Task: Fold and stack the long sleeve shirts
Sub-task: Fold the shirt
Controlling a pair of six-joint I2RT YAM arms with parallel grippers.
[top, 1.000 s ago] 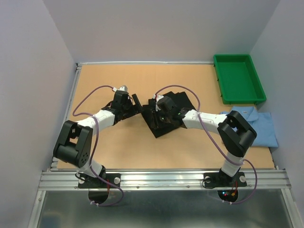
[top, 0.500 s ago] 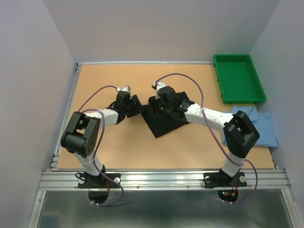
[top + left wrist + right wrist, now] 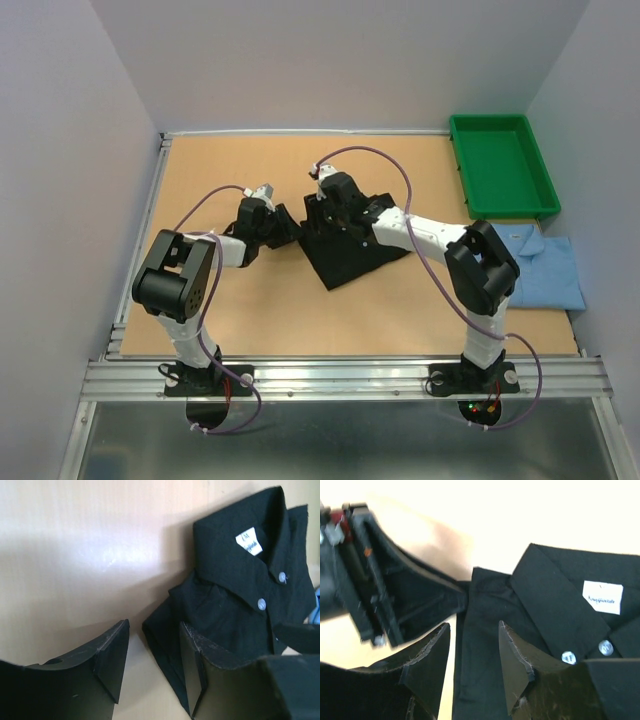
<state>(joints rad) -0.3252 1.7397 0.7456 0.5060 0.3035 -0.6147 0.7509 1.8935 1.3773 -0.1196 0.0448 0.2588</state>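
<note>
The black shirt (image 3: 362, 255) lies folded at the table's middle, collar up, with white buttons and a label in the left wrist view (image 3: 235, 595) and the right wrist view (image 3: 545, 590). My left gripper (image 3: 291, 225) is closing at the shirt's left corner; in its own view (image 3: 152, 630) the folded edge lies between the jaws, not gripped. My right gripper (image 3: 320, 218) is open just above the shirt's left edge (image 3: 474, 627), facing the left gripper (image 3: 370, 570). The light blue shirt (image 3: 545, 268) lies at the right edge.
A green plastic tray (image 3: 500, 165) stands at the back right corner, just beyond the blue shirt. The brown table (image 3: 230, 170) is walled at the back and on both sides. The two grippers are very close together.
My right gripper has moved back along the black shirt's left edge. My left gripper has stayed at the shirt's corner. The left is closing; the right stays part open.
</note>
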